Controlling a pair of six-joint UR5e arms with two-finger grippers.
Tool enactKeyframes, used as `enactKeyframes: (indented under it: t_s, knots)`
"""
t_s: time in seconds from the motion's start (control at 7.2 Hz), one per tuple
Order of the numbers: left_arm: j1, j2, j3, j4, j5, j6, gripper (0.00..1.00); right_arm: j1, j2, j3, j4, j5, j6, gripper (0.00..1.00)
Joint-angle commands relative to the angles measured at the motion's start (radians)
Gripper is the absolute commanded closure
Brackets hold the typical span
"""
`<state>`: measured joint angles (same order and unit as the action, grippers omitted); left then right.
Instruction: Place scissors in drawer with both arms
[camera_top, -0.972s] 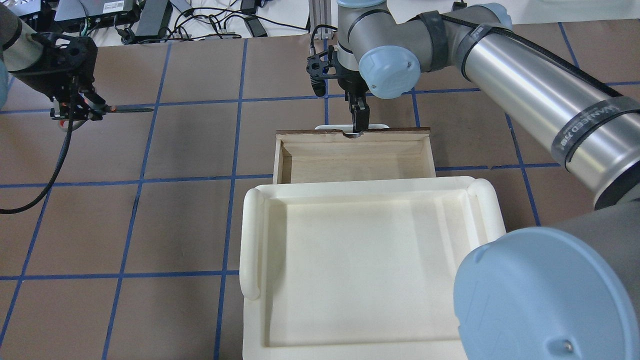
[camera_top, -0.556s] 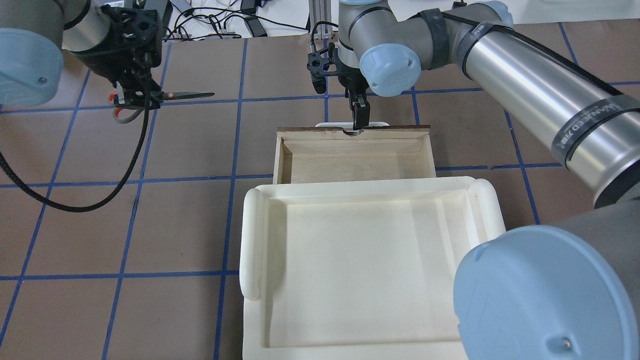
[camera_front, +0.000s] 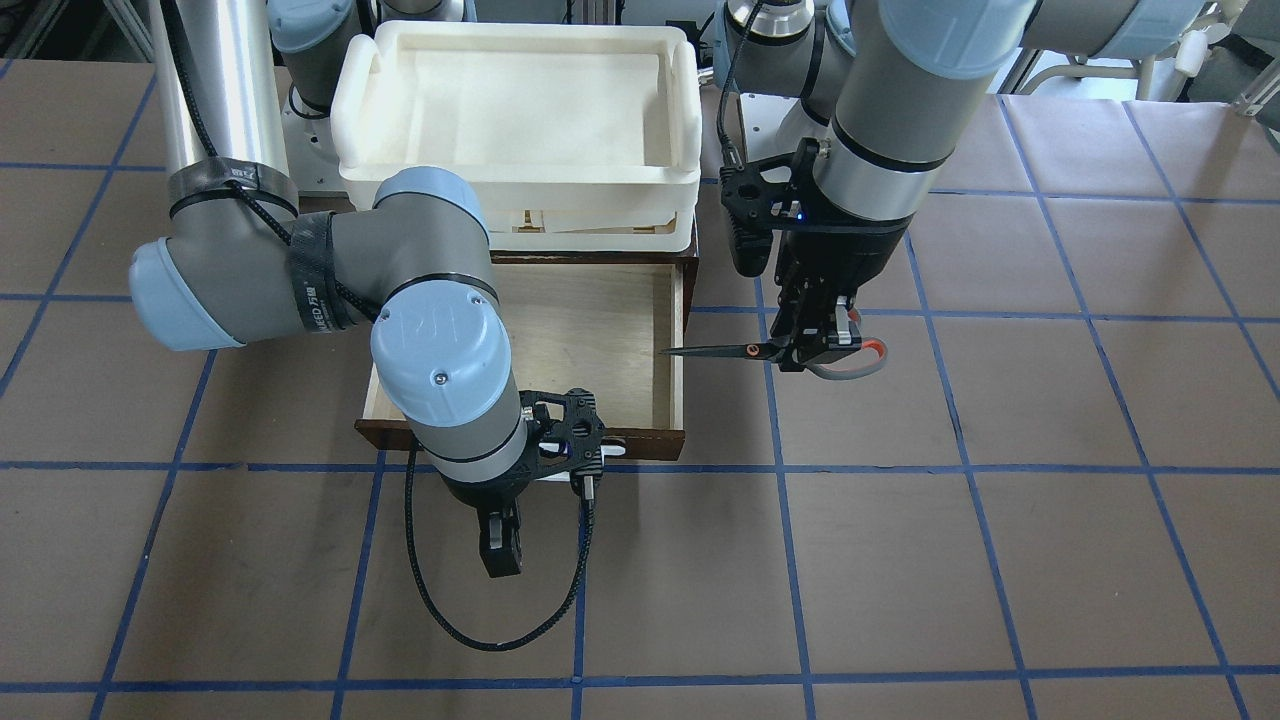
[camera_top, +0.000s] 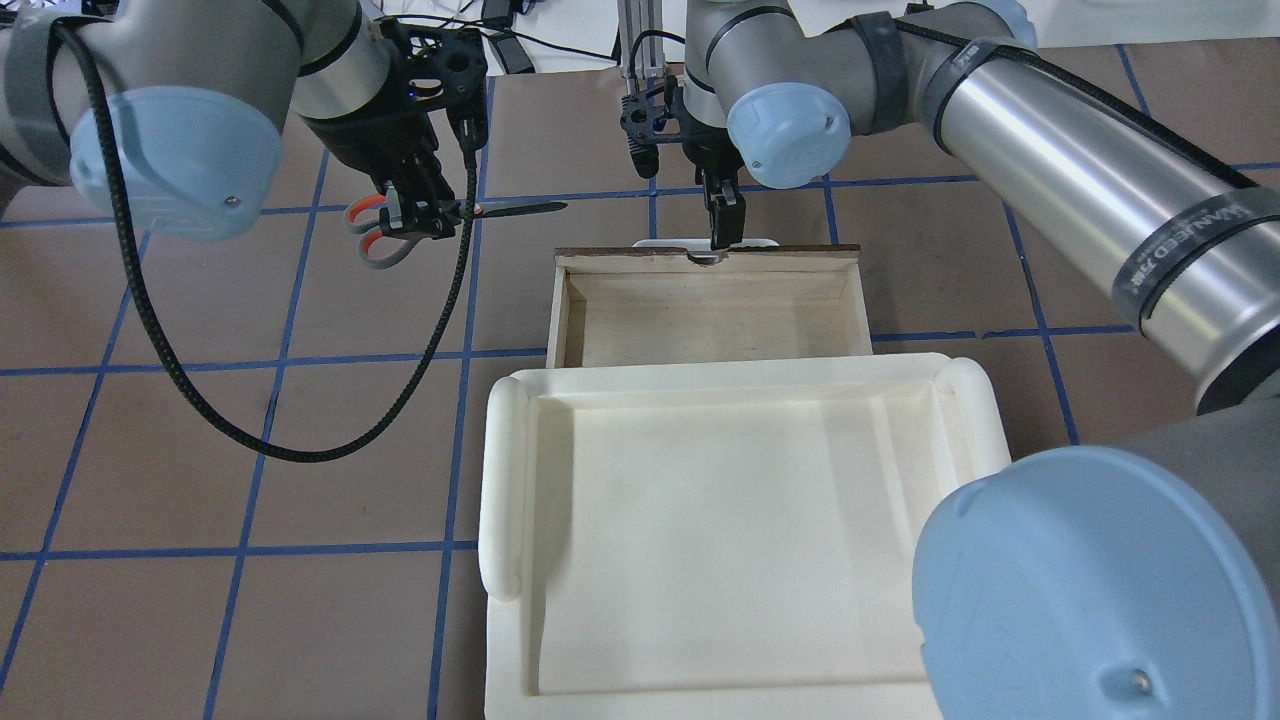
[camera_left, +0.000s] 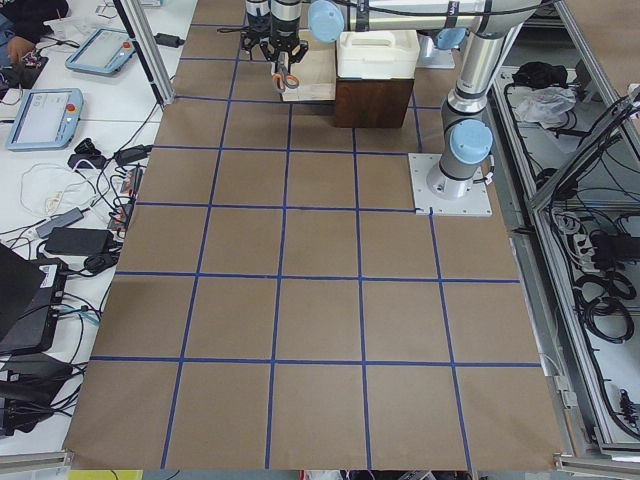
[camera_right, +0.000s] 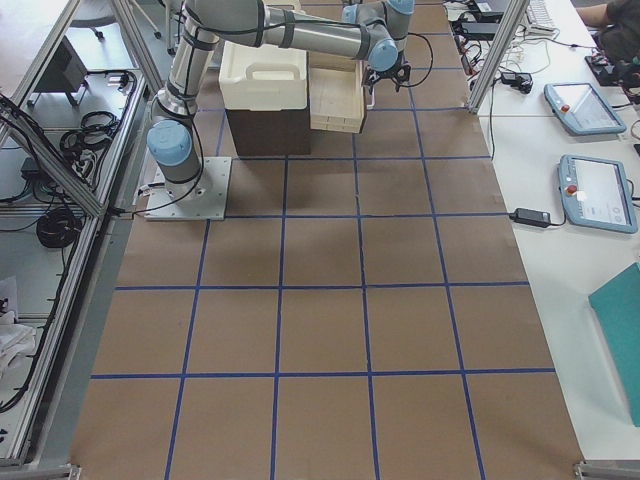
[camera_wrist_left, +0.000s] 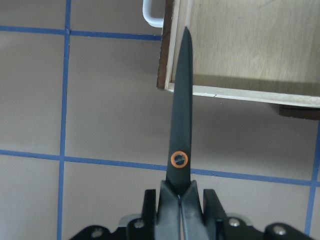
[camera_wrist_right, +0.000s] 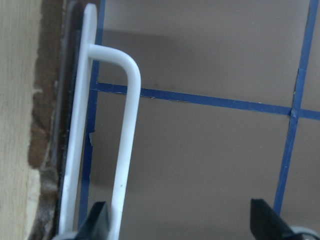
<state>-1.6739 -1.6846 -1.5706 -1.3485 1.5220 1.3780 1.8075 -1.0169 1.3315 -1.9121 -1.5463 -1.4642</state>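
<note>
Left gripper (camera_top: 432, 215), clamped on scissors (camera_top: 520, 208), has moved from the left edge toward the open drawer (camera_top: 557, 310). Right gripper (camera_top: 720, 232) is spread wide. Insertion likely follows.

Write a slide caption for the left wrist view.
The left gripper holds the scissors, blades pointing toward the open drawer.

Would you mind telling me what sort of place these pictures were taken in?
Most likely a robotics lab or test cell: the right arm and left arm stand at a table taped into a blue grid, control tablets lie on a side bench, and cables trail beside it.
</note>
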Motion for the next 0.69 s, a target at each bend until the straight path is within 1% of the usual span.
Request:
enactKeyframes:
  t_s: [0.0, 0.42, 0.56]
  knots:
    - [-0.042, -0.003, 0.001, -0.024, 0.0, -0.054, 1.0, -0.002, 0.0, 0.0, -0.015, 0.0, -0.005, 0.0]
    - [-0.056, 0.008, 0.011, -0.041, 0.0, -0.062, 1.0, -0.026, -0.014, -0.029, -0.01, -0.003, -0.018, 0.0]
    - [-0.056, 0.008, 0.011, -0.043, 0.001, -0.063, 1.0, -0.046, -0.047, -0.028, -0.004, -0.024, -0.01, 0.0]
